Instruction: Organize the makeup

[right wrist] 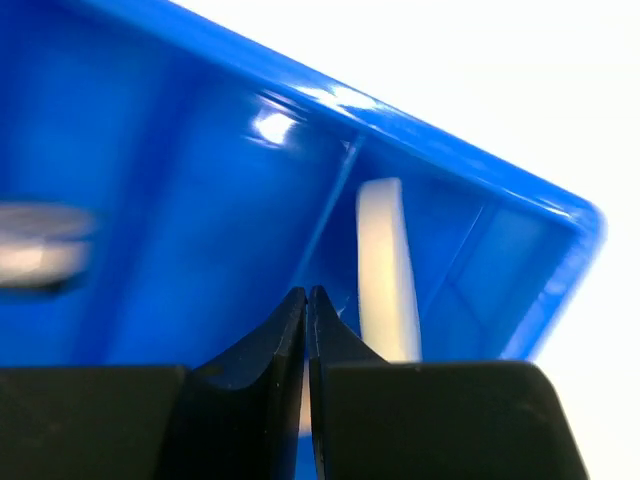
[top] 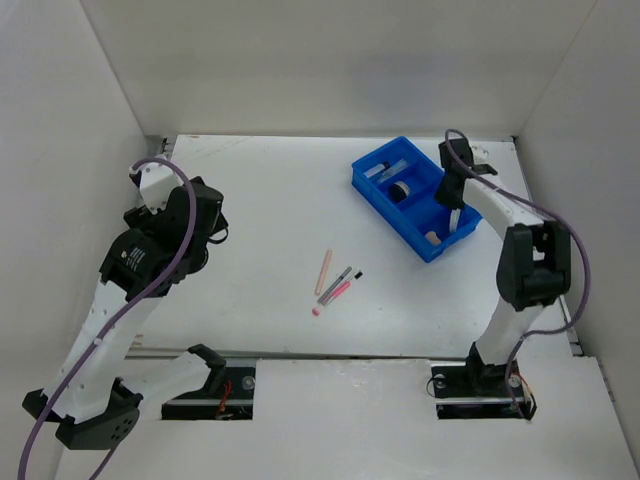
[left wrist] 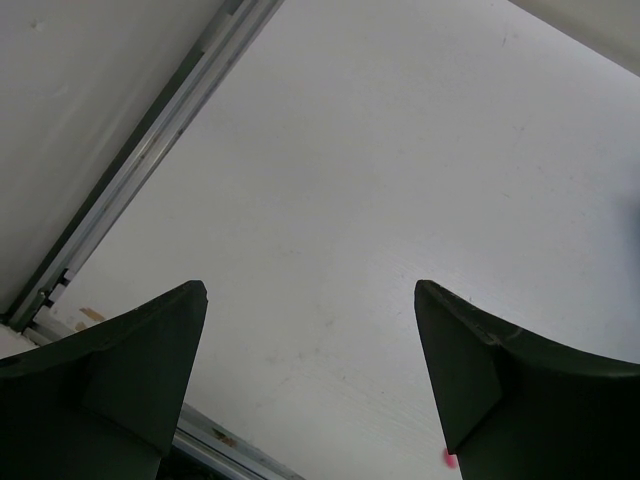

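Makeup is split between two spots right now. Out on the white table, roughly in the middle, three slim things lie close together: a pale peach stick, a grey pencil with black ends and a pink pencil just beside it. Everything else sits in the blue divided plastic tray at the far right. A clear tube with a dark cap is in the far section, a round compact is in the one next to it, and a small peach sponge is at the near end. The right gripper is down at the right side of that tray. Its wrist camera shows the black fingers pressed together with nothing clearly between them (there's a pale sliver in the seam, can't tell what it is). Just past the fingertips, a cream round puff stands on edge against the blue wall, and the compact is a blur off to the left. The left gripper is way over on the left side of the table, well apart from all of it. Its jaws are spread wide over bare table, holding nothing, and a tiny pink speck peeks out by the lower edge of one finger.
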{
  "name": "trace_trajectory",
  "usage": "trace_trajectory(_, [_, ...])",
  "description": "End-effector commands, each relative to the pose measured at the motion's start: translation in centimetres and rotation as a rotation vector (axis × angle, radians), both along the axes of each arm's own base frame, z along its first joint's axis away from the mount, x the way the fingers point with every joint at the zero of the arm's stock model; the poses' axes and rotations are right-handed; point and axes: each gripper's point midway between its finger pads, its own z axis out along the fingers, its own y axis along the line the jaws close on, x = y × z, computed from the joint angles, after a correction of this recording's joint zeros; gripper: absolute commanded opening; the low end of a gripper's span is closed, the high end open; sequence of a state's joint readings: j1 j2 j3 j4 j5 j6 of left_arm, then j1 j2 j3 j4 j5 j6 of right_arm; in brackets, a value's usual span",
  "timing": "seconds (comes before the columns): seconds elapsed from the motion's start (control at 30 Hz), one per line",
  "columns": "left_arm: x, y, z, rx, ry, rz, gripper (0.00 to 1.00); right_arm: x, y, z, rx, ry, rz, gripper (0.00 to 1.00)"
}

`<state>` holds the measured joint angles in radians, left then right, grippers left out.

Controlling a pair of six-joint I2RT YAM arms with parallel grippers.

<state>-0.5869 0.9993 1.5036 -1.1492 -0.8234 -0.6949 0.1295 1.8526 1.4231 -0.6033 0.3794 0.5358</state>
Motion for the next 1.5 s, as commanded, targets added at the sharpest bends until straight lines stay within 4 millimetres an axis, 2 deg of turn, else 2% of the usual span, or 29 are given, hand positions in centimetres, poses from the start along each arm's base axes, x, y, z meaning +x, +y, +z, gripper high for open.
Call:
trace_trajectory(0.0, [0.2,0.3,0.5,0.02,-0.007,0.009,0.82,0.1,1.3,10.9,0.03,-0.265,0.038,0.1])
trace_trajectory(0.13, [0.5,-0.1,0.1,0.024,0.013,0.001,0.82,-1.9,2.5,15.8,0.042,-0.356,0.083,0.1])
trace_trajectory(0.23, [0.7,-0.2,0.5,0.014,-0.002,0.002,0.82,-3.6,5.2,17.9,0.055,-0.393,0.165,0.13])
trace_trajectory(0.27, [0.7,-0.1,0.5,0.021,0.001,-0.003,0.82,-4.3,6.1,17.7,0.052,-0.382,0.199,0.14])
trace_trajectory(0.3, [0.5,0.0,0.7,0.016,-0.007,-0.002,0.82,-5.5,8.9,17.4,0.073,-0.366,0.278,0.15])
trace_trajectory(0.33, [0.5,0.0,0.7,0.016,-0.007,-0.002,0.82,-6.5,10.2,16.4,0.074,-0.341,0.318,0.19])
trace_trajectory(0.4, [0.3,0.1,0.8,0.01,-0.016,-0.002,0.82,-8.5,13.2,15.8,0.124,-0.328,0.396,0.22])
trace_trajectory(0.43, [0.3,0.1,0.9,0.01,-0.016,-0.002,0.82,-10.6,16.3,14.2,0.158,-0.288,0.488,0.25])
trace_trajectory(0.47, [0.3,0.1,0.9,0.01,-0.016,-0.002,0.82,-12.4,19.5,13.8,0.217,-0.278,0.574,0.31])
trace_trajectory(0.5, [0.3,0.3,0.6,0.02,-0.011,0.004,0.82,-12.5,19.5,13.0,0.222,-0.27,0.565,0.35])
trace_trajectory(0.53, [0.3,0.3,0.6,0.02,-0.011,0.004,0.82,-14.5,22.0,12.2,0.265,-0.24,0.642,0.41])
trace_trajectory(0.57, [0.3,0.3,0.6,0.02,-0.011,0.004,0.82,-15.6,23.1,10.1,0.274,-0.185,0.669,0.56])
trace_trajectory(0.6, [0.1,0.4,0.8,0.015,-0.019,0.004,0.82,-16.3,24.3,8.6,0.299,-0.141,0.682,0.63])
trace_trajectory(0.67, [0.1,0.4,0.8,0.015,-0.019,0.004,0.82,-18.0,26.6,6.8,0.35,-0.072,0.701,0.67])
trace_trajectory(0.7, [0.1,0.4,0.8,0.015,-0.019,0.004,0.82,-18.1,27.1,4.9,0.365,-0.016,0.67,0.61])
trace_trajectory(0.73, [0.1,0.4,0.5,0.02,-0.011,0.004,0.82,-18.3,27.7,4.0,0.416,0.014,0.608,0.55])
trace_trajectory(0.77, [0.0,0.5,0.4,0.025,-0.004,0.004,0.82,-18.5,28.4,3.5,0.451,0.036,0.586,0.52])
trace_trajectory(0.8, [0.0,0.4,0.4,0.018,-0.007,0.008,0.82,-18.8,28.4,2.1,0.462,0.067,0.558,0.51])
trace_trajectory(0.83, [-0.1,0.5,0.3,0.023,0.0,0.008,0.82,-18.2,29.3,1.5,0.499,0.052,0.52,0.49])
trace_trajectory(0.93, [-0.4,0.7,0.1,0.023,0.0,0.008,0.82,-17.2,31.0,0.8,0.52,0.034,0.528,0.48])
trace_trajectory(1.0, [-0.3,0.7,-0.2,0.028,0.008,0.008,0.82,-16.8,31.6,0.1,0.451,0.042,0.542,0.48])
trace_trajectory(1.03, [-0.3,0.7,-0.2,0.028,0.008,0.008,0.82,-15.8,32.5,1.1,0.447,0.02,0.549,0.49])
trace_trajectory(1.1, [-0.5,0.8,-0.3,0.034,0.017,0.008,0.82,-15.6,33.1,-0.7,0.392,0.058,0.564,0.52])
trace_trajectory(1.17, [-0.8,1.1,-0.2,0.039,0.012,0.015,0.82,-15.4,34.0,-1.6,0.374,0.078,0.577,0.56])
trace_trajectory(1.27, [-0.8,1.1,-0.2,0.039,0.012,0.015,0.82,-14.7,34.5,-2.7,0.354,0.093,0.569,0.58])
trace_trajectory(1.47, [-0.8,1.1,-0.5,0.036,0.016,0.019,0.82,-14.3,34.3,-5.2,0.249,0.13,0.537,0.56])
